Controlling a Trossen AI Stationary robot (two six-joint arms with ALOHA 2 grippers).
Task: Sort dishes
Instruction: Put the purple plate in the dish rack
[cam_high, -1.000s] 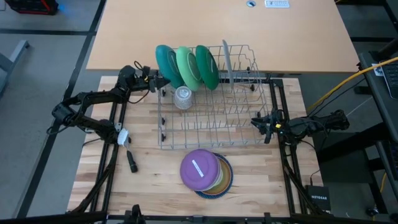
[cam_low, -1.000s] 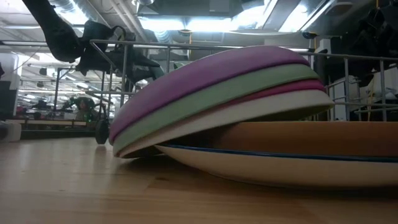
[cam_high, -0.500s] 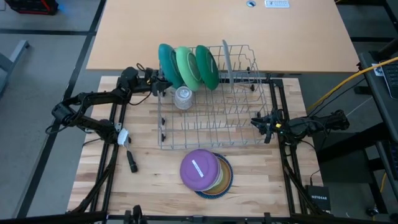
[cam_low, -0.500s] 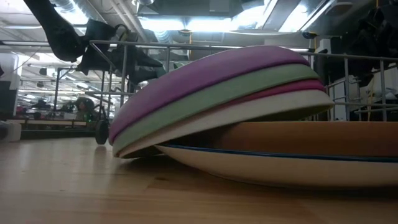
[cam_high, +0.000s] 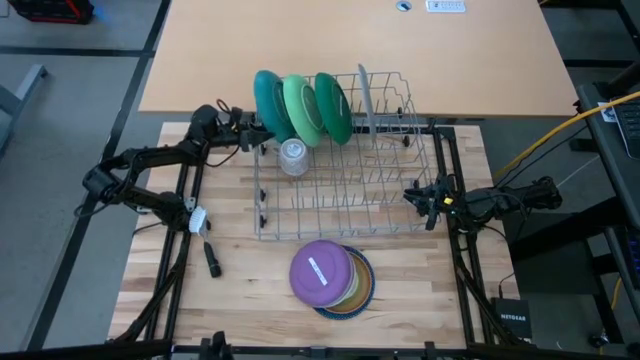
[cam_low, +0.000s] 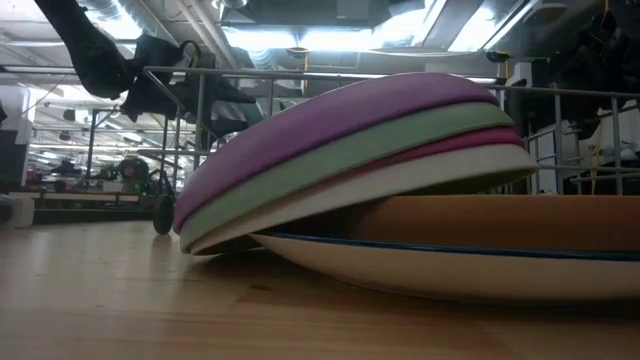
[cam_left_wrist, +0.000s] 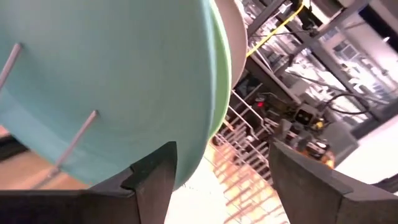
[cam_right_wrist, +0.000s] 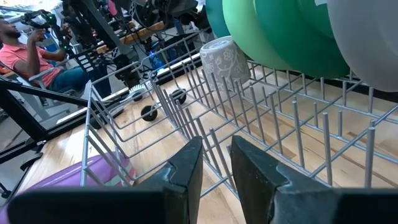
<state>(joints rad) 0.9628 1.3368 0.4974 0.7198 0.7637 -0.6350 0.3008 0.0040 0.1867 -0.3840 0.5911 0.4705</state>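
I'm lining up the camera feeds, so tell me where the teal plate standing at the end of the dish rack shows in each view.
High view: teal plate, upright at the rack's far left end, beside the left gripper.
Low view: not visible; the stacked dishes fill the middle and right of the picture.
Left wrist view: fills the upper left, just past the open fingers.
Right wrist view: only an edge at the top.
Shared landmark: the wire dish rack.

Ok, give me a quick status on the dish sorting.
Left tool open beside the racked teal plate, not holding it. Right tool empty at the rack's right side. Stack of small plates waiting in front, nothing blocking.
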